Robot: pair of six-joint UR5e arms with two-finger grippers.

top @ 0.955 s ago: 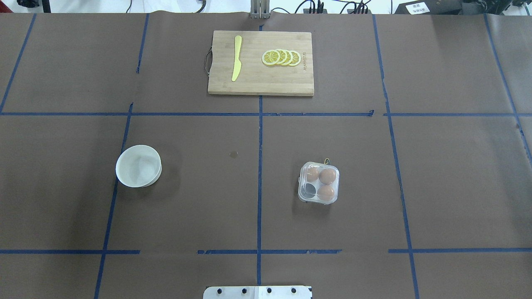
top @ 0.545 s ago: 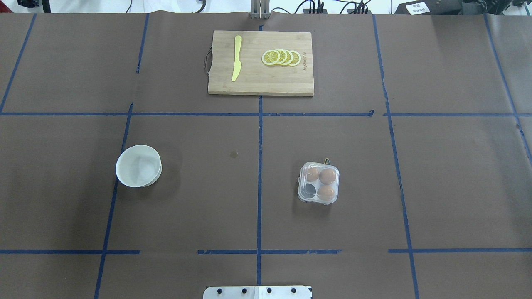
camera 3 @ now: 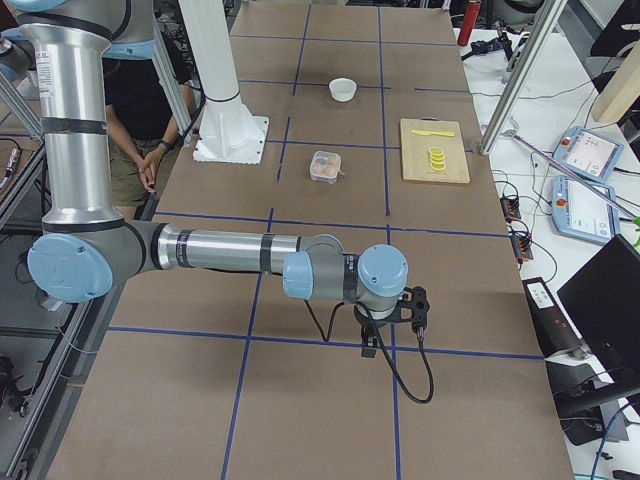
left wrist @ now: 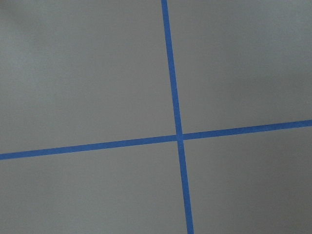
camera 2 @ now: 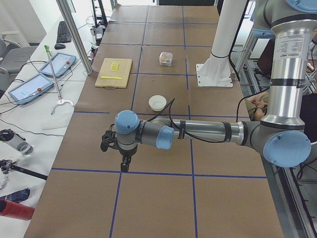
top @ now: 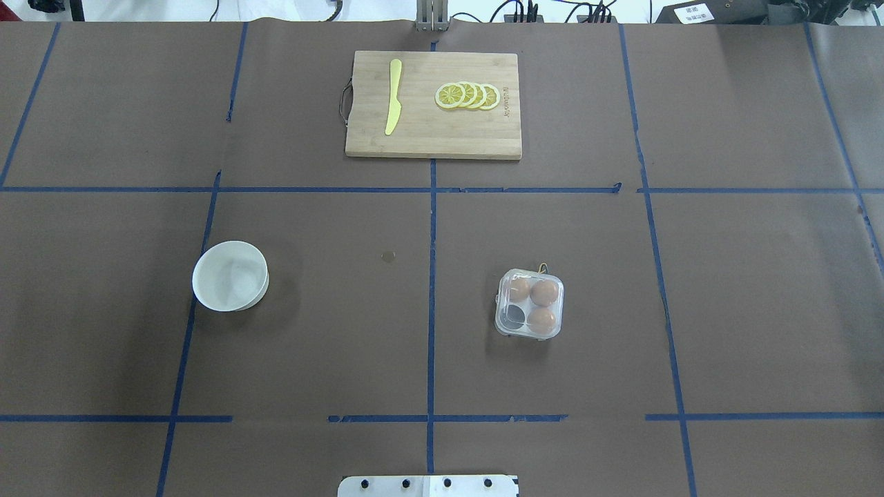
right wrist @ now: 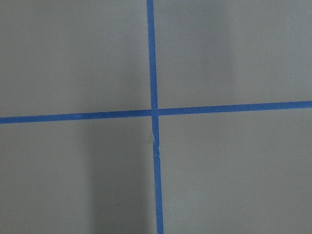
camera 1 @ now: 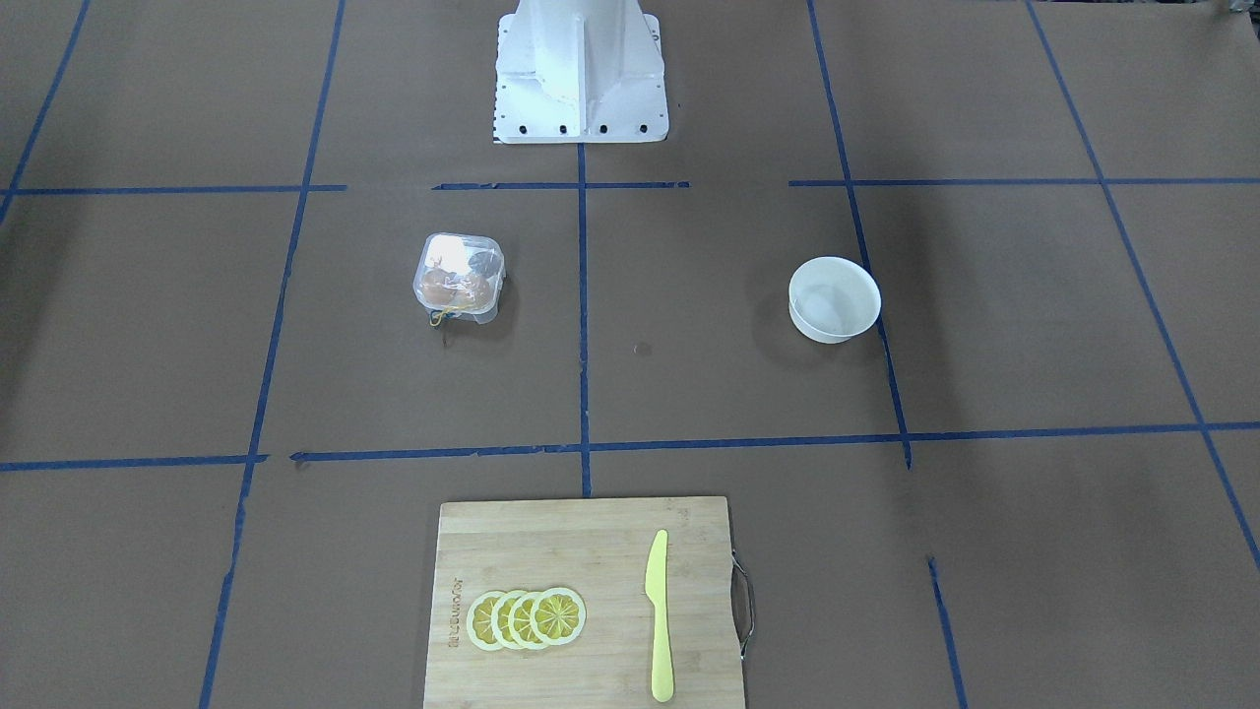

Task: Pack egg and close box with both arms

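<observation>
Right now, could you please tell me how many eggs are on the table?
3, all in the box: the far-left egg, the far-right egg and the near-right egg. Its near-left cell is empty, and the bowl holds none.

Light: even, diffuse, from above; bench (top: pixel 746 310) mid-bright.
Shadows: soft, faint, beside bowl (top: pixel 230 276) and box (top: pixel 530 304).
Glare: white patch on box lid, front-facing view.
Focus: exterior views sharp; wrist views flat, slightly soft, vague shadow bands.
Distortion: side views wide-angle, lines bow near edges.
</observation>
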